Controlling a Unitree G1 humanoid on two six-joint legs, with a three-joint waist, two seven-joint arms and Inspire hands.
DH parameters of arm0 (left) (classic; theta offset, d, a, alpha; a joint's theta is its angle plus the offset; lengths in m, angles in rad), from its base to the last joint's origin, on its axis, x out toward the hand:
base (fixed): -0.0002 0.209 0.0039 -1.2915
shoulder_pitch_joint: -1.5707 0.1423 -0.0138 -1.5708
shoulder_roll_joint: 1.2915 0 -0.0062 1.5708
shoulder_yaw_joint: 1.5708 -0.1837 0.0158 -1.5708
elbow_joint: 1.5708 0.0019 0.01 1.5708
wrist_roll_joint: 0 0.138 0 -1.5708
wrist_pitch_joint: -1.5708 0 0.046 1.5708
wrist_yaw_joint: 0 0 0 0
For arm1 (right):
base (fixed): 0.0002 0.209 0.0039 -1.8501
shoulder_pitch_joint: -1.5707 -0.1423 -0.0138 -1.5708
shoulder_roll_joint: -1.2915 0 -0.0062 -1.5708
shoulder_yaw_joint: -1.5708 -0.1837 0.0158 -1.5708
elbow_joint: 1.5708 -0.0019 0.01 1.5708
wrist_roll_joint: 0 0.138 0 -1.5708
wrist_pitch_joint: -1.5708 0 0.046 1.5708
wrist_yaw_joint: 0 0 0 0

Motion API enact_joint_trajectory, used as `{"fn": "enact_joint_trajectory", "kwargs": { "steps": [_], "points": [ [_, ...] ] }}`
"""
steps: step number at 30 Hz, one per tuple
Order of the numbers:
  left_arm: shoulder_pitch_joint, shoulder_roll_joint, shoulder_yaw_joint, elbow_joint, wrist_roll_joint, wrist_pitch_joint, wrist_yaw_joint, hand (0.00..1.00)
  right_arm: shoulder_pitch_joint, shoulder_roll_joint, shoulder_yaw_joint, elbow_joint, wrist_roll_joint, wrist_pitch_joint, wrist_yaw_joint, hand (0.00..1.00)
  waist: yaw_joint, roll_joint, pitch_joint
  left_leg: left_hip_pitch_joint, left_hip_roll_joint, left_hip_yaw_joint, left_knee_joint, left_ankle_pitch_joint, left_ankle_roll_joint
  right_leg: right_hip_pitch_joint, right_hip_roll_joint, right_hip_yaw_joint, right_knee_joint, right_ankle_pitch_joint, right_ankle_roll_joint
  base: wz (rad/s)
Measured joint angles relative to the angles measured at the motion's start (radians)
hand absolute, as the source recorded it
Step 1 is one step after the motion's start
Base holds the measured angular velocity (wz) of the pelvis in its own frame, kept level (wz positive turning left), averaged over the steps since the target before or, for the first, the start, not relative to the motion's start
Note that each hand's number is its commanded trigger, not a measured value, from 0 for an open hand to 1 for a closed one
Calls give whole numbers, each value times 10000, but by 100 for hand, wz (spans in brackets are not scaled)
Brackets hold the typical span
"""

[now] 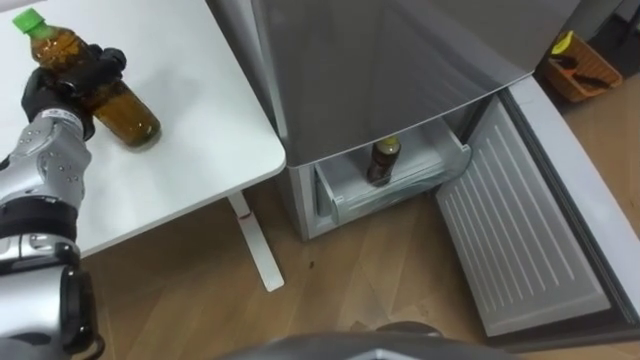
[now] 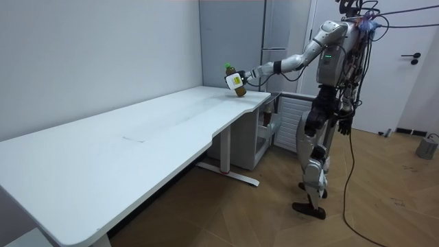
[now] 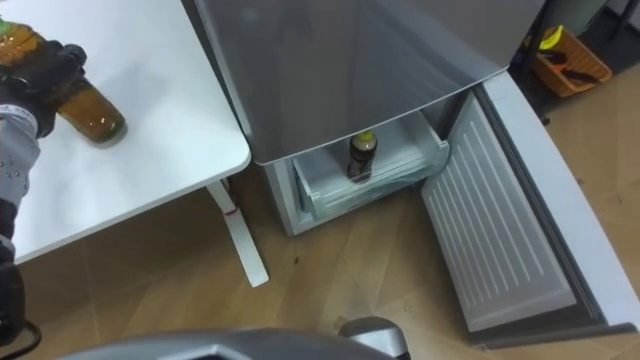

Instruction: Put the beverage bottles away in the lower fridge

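The left hand (image 1: 58, 88) has its black fingers (image 1: 104, 62) clenched round a tilted brown plastic bottle with a green cap (image 1: 122, 112), seemingly just clear of the white worktop (image 1: 200, 100) at the left. A second dark bottle (image 1: 383, 160) stands in the grey fridge's open lower drawer (image 1: 345, 200); the right hand (image 2: 345, 126) at the hip is open

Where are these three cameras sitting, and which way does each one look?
Left eye view: on the head, looking down at table, open fridge; left hand gripping a bottle shows.
Right eye view: same spot, slightly aside, same scene.
Room view: across the room, facing the whole robot; right hand hangs low.
All share the held bottle.
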Motion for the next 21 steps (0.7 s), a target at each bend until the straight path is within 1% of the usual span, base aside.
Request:
{"fn": "enact_joint_trajectory", "kwargs": {
  "steps": [4, 7, 12, 15, 17, 18, 19, 21],
  "points": [
    [0, 0, -1, -1, 2, 4, 103, 100, -105, 0, 7, -18, 5, 2, -1, 0, -16, 60, 15, -19, 1, -8, -16, -18, 2, -23, 5, -3, 1, 1, 1, 0],
    [-2, 0, 0, 0, 3, 4, 144, 100, -217, 1, 8, -10, 0, 3, 3, 0, -33, 118, -19, -72, -2, -1, -7, -15, 4, -105, 4, 1, 27, 5, -1, 0],
    [-42, 0, -51, -5, -6, 6, 135, 100, -386, -1, 47, 5, 56, -27, 73, 0, -66, 130, -20, -121, -3, -12, 39, -14, 3, -127, -12, -61, 20, 6, -1, 1],
    [-128, 0, -314, -10, -6, 5, 117, 100, -433, -2, 173, 2, 59, -132, 77, 0, -75, 134, -17, -199, -9, -85, 103, -14, 4, -140, -38, -91, 15, 6, 0, 8],
    [-141, -1, -472, -65, 27, 4, 88, 100, -539, -1, 386, 2, 59, -212, 71, 0, -162, 138, -17, -256, -18, -246, 125, -14, 5, -130, -60, -203, 11, 6, 0, 15],
    [-142, -1, -555, -81, 34, 2, 88, 100, -553, -2, 410, 0, 59, -217, 61, 0, -166, 147, -17, -265, -19, -259, 132, -14, 5, -136, -64, -221, 12, 6, 0, 12],
    [-141, -3, -749, -143, 58, 1, 83, 100, -570, -2, 444, -21, 136, -215, 31, 0, -75, 178, -11, -258, -17, -260, 132, -14, 5, -131, -64, -251, 6, 6, 0, 4],
    [-140, -97, -862, -322, 165, 2, 69, 100, -572, 0, 759, -115, 204, -215, 24, 0, -26, 201, -5, -292, -16, -303, 134, -14, 5, -134, -80, -355, 12, 6, 0, 6]
  ]
}}
